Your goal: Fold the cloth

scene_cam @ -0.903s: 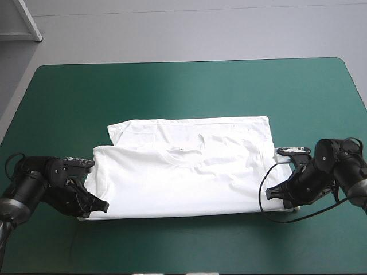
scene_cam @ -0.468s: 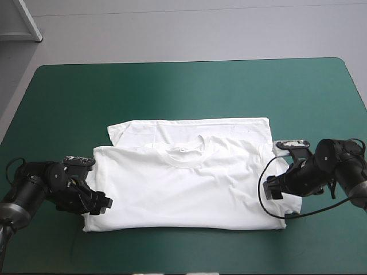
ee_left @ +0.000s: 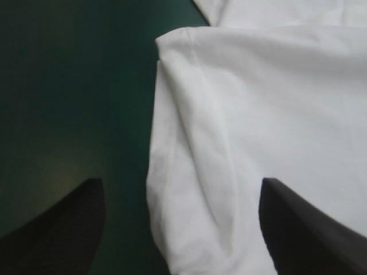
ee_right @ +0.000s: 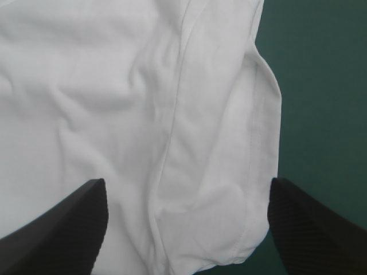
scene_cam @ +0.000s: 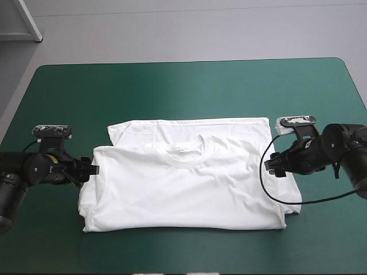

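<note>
The white T-shirt point(scene_cam: 183, 177) lies folded once on the teal-green cover, its collar facing up and a back layer showing beyond it. My left gripper point(scene_cam: 92, 170) stands open just off the shirt's left edge, at the folded sleeve. In the left wrist view the gripper point(ee_left: 180, 183) has its black fingers wide apart over the shirt's edge point(ee_left: 258, 103), nothing between them. My right gripper point(scene_cam: 270, 166) is open at the shirt's right edge. The right wrist view shows that gripper point(ee_right: 186, 183) spread above the seamed sleeve fold point(ee_right: 114, 86).
Teal-green cover point(scene_cam: 183, 91) stretches broadly beyond the shirt toward the table's far edge and to both sides. A narrower strip of cover point(scene_cam: 183, 252) lies between the shirt's near fold and the front edge.
Both grippers were shut on the shirt's near corners earlier. They have opened, let go, and drawn back outward and farther up the sides. The near fold has settled flat.
</note>
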`<control>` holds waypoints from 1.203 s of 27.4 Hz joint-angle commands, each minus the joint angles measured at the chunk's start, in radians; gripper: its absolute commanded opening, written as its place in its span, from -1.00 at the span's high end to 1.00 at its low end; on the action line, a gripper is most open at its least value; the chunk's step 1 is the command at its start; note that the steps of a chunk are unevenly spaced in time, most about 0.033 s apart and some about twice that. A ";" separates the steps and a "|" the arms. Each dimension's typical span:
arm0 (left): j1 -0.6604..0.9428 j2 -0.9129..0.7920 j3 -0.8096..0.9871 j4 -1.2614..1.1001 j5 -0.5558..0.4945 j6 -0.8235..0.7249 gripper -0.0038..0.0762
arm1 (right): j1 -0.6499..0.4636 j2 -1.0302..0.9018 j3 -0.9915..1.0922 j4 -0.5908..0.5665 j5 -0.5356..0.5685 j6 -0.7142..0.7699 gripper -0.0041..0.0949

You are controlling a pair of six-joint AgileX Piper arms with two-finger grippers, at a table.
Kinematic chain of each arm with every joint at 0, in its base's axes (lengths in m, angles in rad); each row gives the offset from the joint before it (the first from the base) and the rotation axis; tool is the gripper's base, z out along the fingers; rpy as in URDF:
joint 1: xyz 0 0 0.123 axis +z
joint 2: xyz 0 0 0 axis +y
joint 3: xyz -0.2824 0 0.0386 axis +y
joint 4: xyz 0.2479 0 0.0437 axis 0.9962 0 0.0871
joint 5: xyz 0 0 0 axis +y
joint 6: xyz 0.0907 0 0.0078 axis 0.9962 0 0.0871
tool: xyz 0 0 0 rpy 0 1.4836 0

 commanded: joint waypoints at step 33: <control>0.155 0.162 0.373 -0.240 -0.370 0.088 0.91 | -0.009 -0.029 -0.034 0.045 0.032 -0.007 -0.44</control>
